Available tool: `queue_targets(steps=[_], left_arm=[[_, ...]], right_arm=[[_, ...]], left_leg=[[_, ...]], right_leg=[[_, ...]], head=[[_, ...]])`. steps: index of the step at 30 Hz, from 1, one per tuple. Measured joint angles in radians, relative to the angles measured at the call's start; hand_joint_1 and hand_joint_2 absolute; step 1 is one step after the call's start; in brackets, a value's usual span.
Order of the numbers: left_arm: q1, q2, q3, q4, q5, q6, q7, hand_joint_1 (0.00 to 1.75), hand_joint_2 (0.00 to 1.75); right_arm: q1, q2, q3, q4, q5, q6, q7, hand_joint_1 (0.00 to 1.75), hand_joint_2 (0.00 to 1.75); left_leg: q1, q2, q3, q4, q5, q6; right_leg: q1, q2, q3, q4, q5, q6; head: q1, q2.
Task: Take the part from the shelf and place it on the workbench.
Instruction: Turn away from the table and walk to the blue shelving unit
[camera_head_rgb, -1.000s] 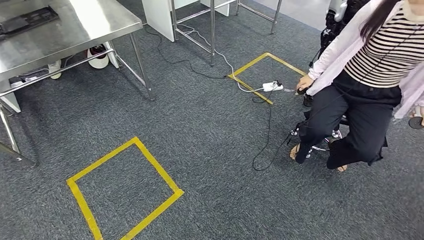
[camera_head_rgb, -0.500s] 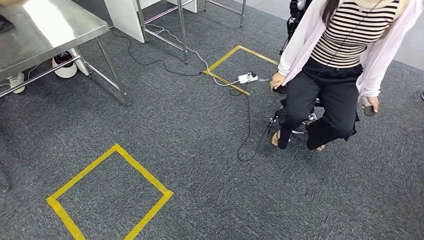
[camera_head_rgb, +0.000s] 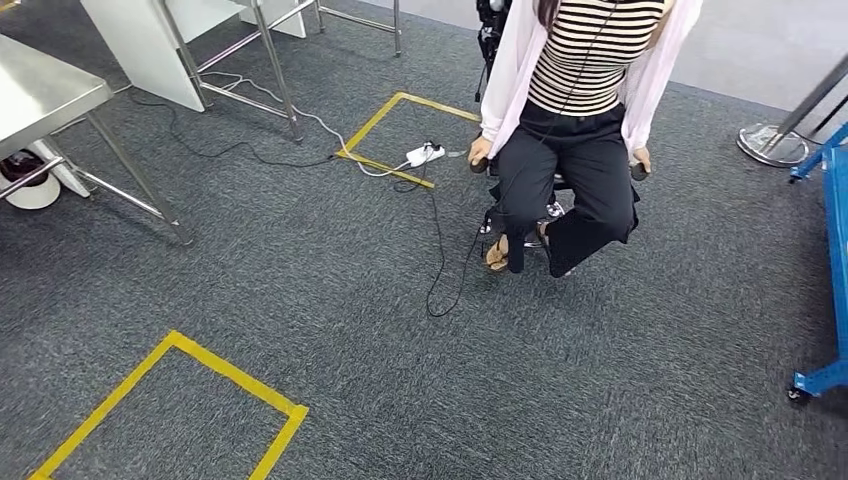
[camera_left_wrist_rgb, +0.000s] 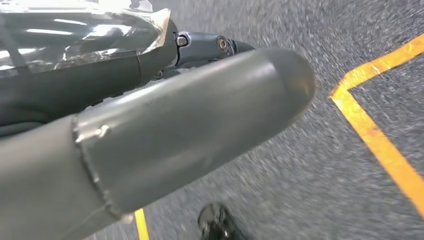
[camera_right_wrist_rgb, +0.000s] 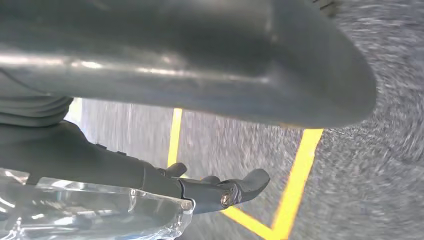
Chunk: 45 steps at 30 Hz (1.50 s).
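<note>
Part shelf (camera_head_rgb: 836, 200) right of seated person (camera_head_rgb: 580, 110)

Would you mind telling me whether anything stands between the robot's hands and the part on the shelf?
The part cannot be made out, so this stays unsettled. Ahead, a seated person occupies the carpet, with a black cable trailing from a power strip beside them.

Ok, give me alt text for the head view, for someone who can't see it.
A person in a striped top sits on a stool on grey carpet, holding a controller in each hand. Yellow tape squares mark the floor; a steel table stands at left, a blue cart at right.
</note>
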Motion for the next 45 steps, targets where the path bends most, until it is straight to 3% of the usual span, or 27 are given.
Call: queue_targets(steps=[2, 4, 5, 7, 9, 10, 12, 13, 14, 16, 18, 20, 22, 24, 25, 27, 29, 31, 33, 34, 36, 38, 40, 41, 42, 43, 45], left_arm=[[-0.005, 0.002, 0.023, 0.000, 0.018, -0.003, -0.004, 0.00, 0.00], [-0.013, 0.002, 0.038, 0.001, 0.022, -0.003, -0.005, 0.00, 0.00], [-0.014, 0.002, 0.043, 0.001, 0.021, -0.002, -0.005, 0.00, 0.00], [-0.015, 0.002, 0.052, 0.001, 0.013, 0.008, 0.003, 0.00, 0.00], [-0.015, 0.002, 0.055, 0.003, -0.013, 0.026, 0.023, 0.00, 0.00], [-0.015, 0.002, 0.055, 0.004, -0.031, 0.035, 0.033, 0.00, 0.00], [-0.016, 0.002, 0.048, 0.005, -0.071, 0.051, 0.047, 0.00, 0.00], [-0.016, 0.002, 0.041, 0.005, -0.090, 0.059, 0.047, 0.00, 0.00], [-0.015, 0.001, 0.032, 0.005, -0.104, 0.069, 0.041, 0.00, 0.00], [-0.017, -0.003, 0.018, 0.005, -0.112, 0.091, 0.017, 0.00, 0.00], [-0.022, -0.011, 0.014, 0.005, -0.097, 0.110, -0.002, 0.00, 0.00], [-0.025, -0.020, 0.010, 0.006, -0.100, 0.117, -0.008, 0.00, 0.00], [-0.023, -0.025, 0.000, 0.008, -0.132, 0.117, -0.004, 0.00, 0.00], [-0.016, -0.027, -0.020, 0.009, -0.183, 0.116, 0.012, 0.00, 0.00], [-0.012, -0.028, -0.034, 0.010, -0.211, 0.115, 0.023, 0.00, 0.00], [-0.006, -0.030, -0.067, 0.010, -0.255, 0.114, 0.036, 0.00, 0.00], [-0.004, -0.031, -0.093, 0.010, -0.275, 0.114, 0.040, 0.00, 0.00], [-0.003, -0.033, -0.110, 0.011, -0.284, 0.113, 0.042, 0.00, 0.00], [-0.003, -0.034, -0.126, 0.011, -0.293, 0.109, 0.043, 0.00, 0.00], [-0.003, -0.035, -0.133, 0.012, -0.298, 0.107, 0.043, 0.00, 0.00], [-0.001, -0.036, -0.146, 0.012, -0.309, 0.101, 0.047, 0.00, 0.00], [0.004, -0.035, -0.156, 0.012, -0.316, 0.097, 0.051, 0.00, 0.00], [0.008, -0.035, -0.164, 0.013, -0.317, 0.094, 0.054, 0.00, 0.00], [0.009, -0.035, -0.167, 0.014, -0.318, 0.094, 0.054, 0.00, 0.00], [0.009, -0.036, -0.169, 0.014, -0.318, 0.094, 0.054, 0.00, 0.00], [0.009, -0.036, -0.170, 0.014, -0.318, 0.094, 0.054, 0.00, 0.00], [0.010, -0.036, -0.171, 0.014, -0.322, 0.094, 0.057, 0.00, 0.00]], right_arm=[[0.001, 0.004, -0.035, 0.000, 0.004, -0.006, -0.006, 0.00, 0.00], [0.004, 0.007, -0.056, 0.000, 0.010, -0.008, -0.008, 0.00, 0.00], [0.004, 0.008, -0.063, 0.000, 0.016, -0.009, -0.008, 0.00, 0.00], [-0.001, 0.010, -0.067, 0.000, 0.041, -0.010, -0.008, 0.00, 0.00], [-0.004, 0.012, -0.067, 0.000, 0.069, -0.013, -0.009, 0.00, 0.00], [-0.005, 0.013, -0.066, 0.000, 0.079, -0.015, -0.012, 0.00, 0.00], [-0.009, 0.013, -0.065, -0.001, 0.092, -0.020, -0.020, 0.00, 0.00], [-0.013, 0.015, -0.064, -0.002, 0.100, -0.024, -0.023, 0.00, 0.00], [-0.019, 0.016, -0.062, -0.002, 0.110, -0.028, -0.025, 0.00, 0.00], [-0.030, 0.023, -0.055, -0.003, 0.130, -0.035, -0.026, 0.00, 0.00], [-0.033, 0.028, -0.049, -0.003, 0.142, -0.039, -0.026, 0.00, 0.00], [-0.031, 0.032, -0.045, -0.004, 0.146, -0.043, -0.029, 0.00, 0.00], [-0.033, 0.035, -0.044, -0.006, 0.146, -0.050, -0.034, 0.00, 0.00], [-0.034, 0.038, -0.044, -0.006, 0.146, -0.056, -0.035, 0.00, 0.00], [-0.032, 0.039, -0.044, -0.006, 0.146, -0.059, -0.034, 0.00, 0.00], [-0.024, 0.038, -0.044, -0.006, 0.143, -0.064, -0.032, 0.00, 0.00], [-0.020, 0.037, -0.045, -0.006, 0.141, -0.067, -0.032, 0.00, 0.00], [-0.019, 0.037, -0.045, -0.006, 0.137, -0.070, -0.032, 0.00, 0.00], [-0.012, 0.037, -0.047, -0.006, 0.131, -0.073, -0.033, 0.00, 0.00], [-0.005, 0.037, -0.049, -0.006, 0.129, -0.074, -0.034, 0.00, 0.00], [0.004, 0.037, -0.053, -0.006, 0.127, -0.076, -0.035, 0.00, 0.00], [0.006, 0.037, -0.056, -0.006, 0.128, -0.076, -0.035, 0.00, 0.00], [0.010, 0.037, -0.057, -0.006, 0.129, -0.076, -0.035, 0.00, 0.00], [0.013, 0.037, -0.057, -0.006, 0.129, -0.076, -0.035, 0.00, 0.00], [0.015, 0.037, -0.057, -0.006, 0.129, -0.076, -0.035, 0.00, 0.00], [0.017, 0.036, -0.058, -0.005, 0.129, -0.076, -0.035, 0.00, 0.00], [0.015, 0.035, -0.058, -0.005, 0.129, -0.076, -0.034, 0.00, 0.00]], left_leg=[[-0.006, 0.010, 0.001, -0.011, 0.001, 0.011], [-0.008, 0.029, 0.002, -0.019, 0.008, 0.030], [-0.007, 0.040, 0.003, -0.023, 0.012, 0.038], [-0.010, 0.066, 0.002, -0.025, 0.012, 0.046], [-0.012, 0.093, 0.001, -0.025, 0.012, 0.047], [-0.012, 0.105, 0.001, -0.024, 0.011, 0.046], [-0.012, 0.126, 0.004, -0.024, 0.009, 0.043], [-0.013, 0.135, 0.006, -0.023, 0.007, 0.040], [-0.016, 0.144, 0.009, -0.022, 0.004, 0.035], [-0.020, 0.160, 0.014, -0.021, -0.001, 0.022], [-0.018, 0.175, 0.020, -0.022, -0.005, 0.010], [-0.012, 0.145, 0.012, 0.006, -0.030, -0.001], [-0.008, 0.088, -0.034, 0.110, -0.094, -0.006], [-0.009, 0.063, -0.098, 0.241, -0.148, -0.005], [-0.009, 0.060, -0.117, 0.272, -0.149, -0.004], [-0.007, 0.054, -0.098, 0.213, -0.091, -0.001], [-0.001, 0.017, -0.042, 0.077, -0.021, 0.002], [0.000, -0.010, -0.015, 0.008, 0.001, 0.006], [-0.007, 0.005, -0.012, 0.003, 0.002, 0.018], [-0.009, 0.015, -0.011, -0.001, 0.005, 0.026], [-0.011, 0.038, -0.008, -0.009, 0.010, 0.044], [-0.014, 0.065, -0.009, -0.011, 0.010, 0.053], [-0.017, 0.093, -0.010, -0.011, 0.009, 0.055], [-0.018, 0.105, -0.010, -0.011, 0.009, 0.055], [-0.018, 0.116, -0.009, -0.011, 0.008, 0.054], [-0.018, 0.127, -0.007, -0.011, 0.007, 0.052], [-0.023, 0.146, -0.001, -0.010, 0.001, 0.043]], right_leg=[[0.000, 0.017, -0.014, -0.002, 0.002, 0.013], [-0.003, -0.006, -0.031, 0.020, -0.007, 0.022], [-0.003, -0.030, -0.049, 0.054, -0.026, 0.022], [-0.005, -0.074, -0.112, 0.180, -0.086, 0.019], [-0.009, -0.083, -0.161, 0.284, -0.124, 0.025], [-0.011, -0.085, -0.159, 0.287, -0.119, 0.033], [-0.015, -0.104, -0.096, 0.179, -0.075, 0.050], [-0.015, -0.128, -0.056, 0.106, -0.052, 0.053], [-0.012, -0.149, -0.026, 0.048, -0.034, 0.052], [-0.005, -0.165, -0.006, 0.004, -0.020, 0.036], [-0.005, -0.143, -0.007, 0.004, -0.015, 0.020], [-0.011, -0.123, -0.002, 0.001, -0.010, 0.007], [-0.013, -0.103, -0.002, 0.000, -0.006, -0.004], [-0.009, -0.078, -0.003, 0.001, -0.005, -0.009], [-0.007, -0.065, -0.002, 0.001, -0.005, -0.009], [-0.005, -0.039, 0.002, 0.002, -0.006, -0.009], [-0.002, -0.014, 0.001, 0.007, -0.008, -0.006], [0.001, 0.008, -0.008, 0.011, -0.008, 0.002], [-0.001, 0.025, -0.020, 0.008, -0.005, 0.014], [-0.002, 0.015, -0.025, 0.014, -0.008, 0.019], [-0.003, -0.032, -0.057, 0.071, -0.039, 0.020], [-0.004, -0.075, -0.123, 0.198, -0.097, 0.016], [-0.006, -0.083, -0.171, 0.294, -0.128, 0.021], [-0.006, -0.085, -0.167, 0.290, -0.121, 0.028], [-0.007, -0.091, -0.140, 0.244, -0.101, 0.035], [-0.007, -0.108, -0.098, 0.169, -0.076, 0.041], [-0.003, -0.158, -0.030, 0.044, -0.033, 0.039]], head=[[0.000, 0.000], [0.001, 0.000], [0.003, 0.000], [0.005, 0.000], [0.006, 0.000], [0.006, 0.000], [0.006, 0.000], [0.007, 0.000], [0.007, 0.000], [0.006, 0.000], [0.004, 0.000], [0.002, 0.000], [-0.001, 0.000], [-0.001, 0.000], [-0.001, 0.000], [0.000, 0.000], [0.000, 0.000], [0.001, 0.000], [0.000, 0.000], [0.001, 0.000], [0.003, 0.000], [0.005, 0.000], [0.005, 0.000], [0.006, 0.000], [0.005, 0.000], [0.006, 0.000], [0.005, 0.000]])
